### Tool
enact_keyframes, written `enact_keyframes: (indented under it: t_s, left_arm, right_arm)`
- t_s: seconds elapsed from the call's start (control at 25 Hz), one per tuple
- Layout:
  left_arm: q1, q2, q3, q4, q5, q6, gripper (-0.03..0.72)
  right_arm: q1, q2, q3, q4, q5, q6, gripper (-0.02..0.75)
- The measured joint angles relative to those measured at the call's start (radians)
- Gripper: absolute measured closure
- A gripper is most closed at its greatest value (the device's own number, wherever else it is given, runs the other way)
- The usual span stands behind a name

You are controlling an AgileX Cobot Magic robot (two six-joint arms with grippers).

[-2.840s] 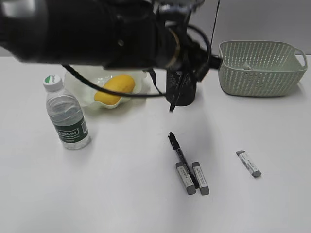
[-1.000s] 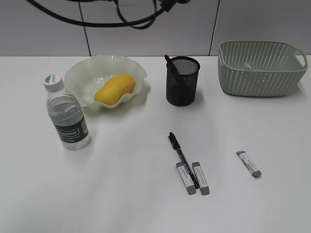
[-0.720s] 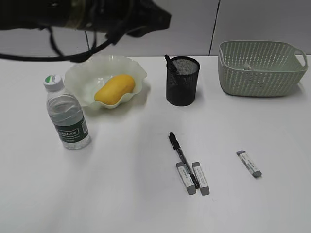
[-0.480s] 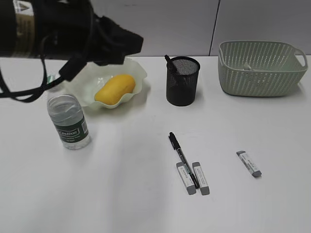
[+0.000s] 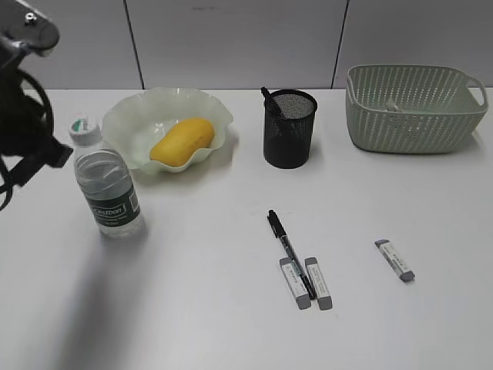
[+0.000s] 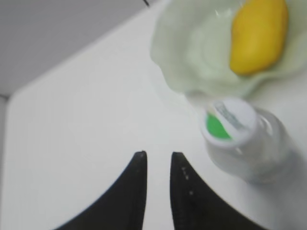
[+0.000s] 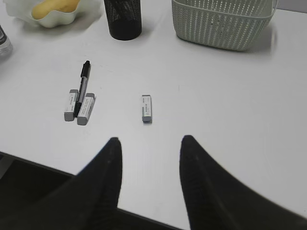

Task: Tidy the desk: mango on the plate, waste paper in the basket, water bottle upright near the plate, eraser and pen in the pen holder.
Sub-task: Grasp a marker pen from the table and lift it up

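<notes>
The pen [image 5: 289, 252] and three erasers [image 5: 395, 259] on the desk [image 5: 192, 308] remain to be collected. Left gripper [image 6: 158, 160] is nearly closed, empty; right gripper [image 7: 149, 143] is half open, empty, and a descent onto an eraser is called for.

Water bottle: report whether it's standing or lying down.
Upright. The water bottle stands on its base on the desk, white cap on top, just left of the plate; nothing is gripping it.

Exterior camera looked down slantwise across the desk [image 5: 231, 324]. Left wrist camera looked past the bottle toward the plate [image 6: 192, 57]. Right wrist camera viewed farther back; all three showed that plate.
</notes>
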Motion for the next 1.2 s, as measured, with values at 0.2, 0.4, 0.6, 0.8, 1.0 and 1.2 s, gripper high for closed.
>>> enact_keyframes:
  t_s: [0.2,0.4,0.6,0.8,1.0,1.2]
  left_arm:
    - [-0.035,-0.366,0.060,-0.473,-0.072,0.245,0.514]
    - [-0.037,-0.772,0.143,-0.588,0.182,0.336,0.228]
    - [-0.038,-1.045,0.239,-0.671,0.392,0.370,0.137]
    - [-0.038,-1.186,0.274,-0.692,0.420,0.404,0.104]
    - [-0.038,-1.200,0.279,-0.702,0.417,0.519,0.105]
    - [-0.038,-1.200,0.279,-0.709,0.413,0.553,0.107]
  right_arm:
    - [0.000,0.000,0.000,0.000,0.000,0.000,0.409]
    - [0.000,0.000,0.000,0.001,0.000,0.000,0.409]
    - [0.000,0.000,0.000,0.000,0.000,0.000,0.409]
    - [0.000,0.000,0.000,0.000,0.000,0.000,0.409]
    - [0.000,0.000,0.000,0.000,0.000,0.000,0.409]
    - [0.000,0.000,0.000,0.000,0.000,0.000,0.409]
